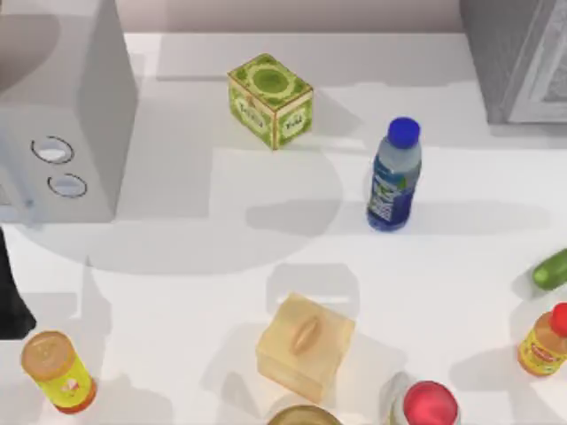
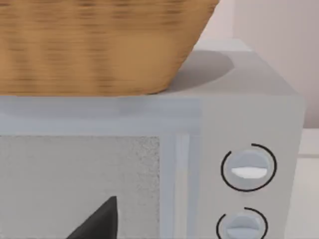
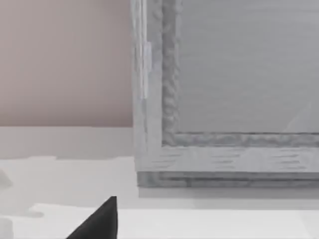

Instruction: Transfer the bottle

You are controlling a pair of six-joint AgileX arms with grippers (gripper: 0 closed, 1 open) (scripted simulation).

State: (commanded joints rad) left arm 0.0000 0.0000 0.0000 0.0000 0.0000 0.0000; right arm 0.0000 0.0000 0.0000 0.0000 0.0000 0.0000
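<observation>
The clear bluish plastic water bottle (image 1: pixel 394 177), with its round blue cap and blue, green and white label, stands upright on the white tabletop (image 1: pixel 195 292) at about two o'clock from the centre of the top view, free of any contact. Its long axis is vertical, so a grasp would come at its side rather than from the ends.

Nothing holds it yet. The left wrist view faces a grey microwave oven with two round dials (image 2: pixel 247 169) and a woven wicker basket (image 2: pixel 99 45) on top; a dark tip of the left gripper (image 2: pixel 99 221) shows there, but whether it is released or clenched I cannot tell. The right wrist view faces a grey cabinet with a framed door (image 3: pixel 224 99) and shows a dark tip of the right gripper (image 3: pixel 99 221); its state I cannot tell either.

Since the bottle lies on the right half of the tabletop, towards the cabinet at one o'clock, the right arm is probably the nearer one. Neighbours stand well apart: a green and yellow printed box (image 1: pixel 270 100) at ten o'clock of the bottle, a pale tan block (image 1: pixel 304 345) at seven o'clock.
</observation>
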